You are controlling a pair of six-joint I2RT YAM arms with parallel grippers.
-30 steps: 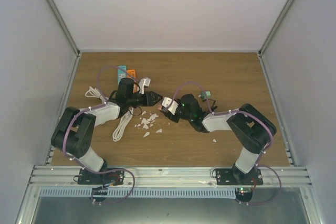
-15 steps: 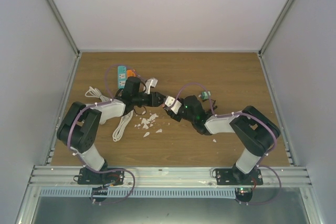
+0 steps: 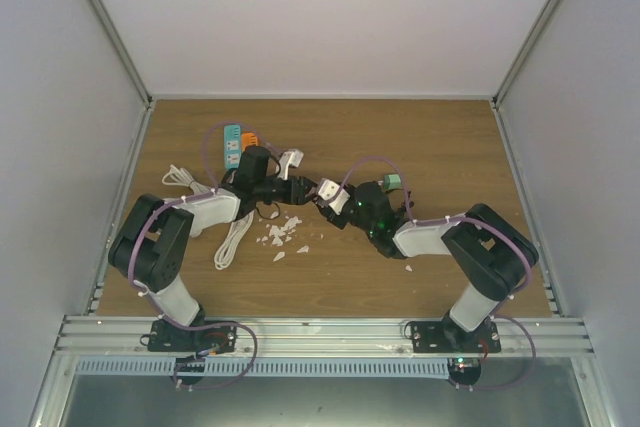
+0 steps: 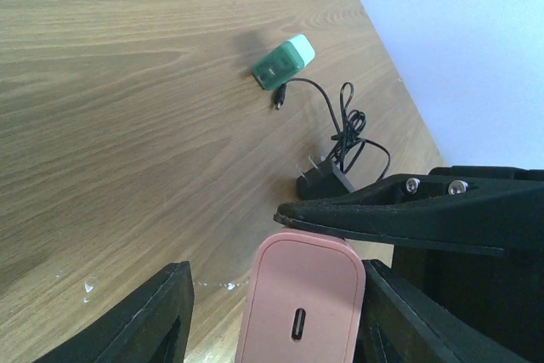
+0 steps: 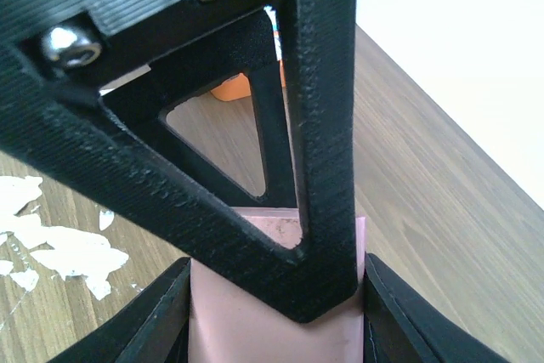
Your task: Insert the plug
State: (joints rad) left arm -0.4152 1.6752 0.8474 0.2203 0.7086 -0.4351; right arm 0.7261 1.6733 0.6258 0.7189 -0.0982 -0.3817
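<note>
The plug [image 4: 302,303] is a pink charger block with a small slot in its face; it shows pale in the top view [image 3: 328,190]. My right gripper [image 5: 276,295] is shut on the plug [image 5: 272,329], and one of its fingers [image 4: 408,210] lies across the block's top. My left gripper [image 4: 279,278] straddles the same block with its jaws open: there is a clear gap on the left side, and the right finger is close against the block. Both grippers [image 3: 305,190] [image 3: 332,199] meet mid-table. A left finger [image 5: 323,167] crosses the right wrist view.
A teal power strip [image 3: 232,145] with an orange part [image 3: 251,139] lies at the back left. A white cable [image 3: 235,237] and white scraps [image 3: 280,232] lie nearby. A green box [image 4: 285,62] and a black adapter [image 4: 321,183] lie to the right.
The left arm has reached right until its fingers stand around the plug held by the right gripper, and its jaws have widened. The right gripper rose slightly with the plug.
</note>
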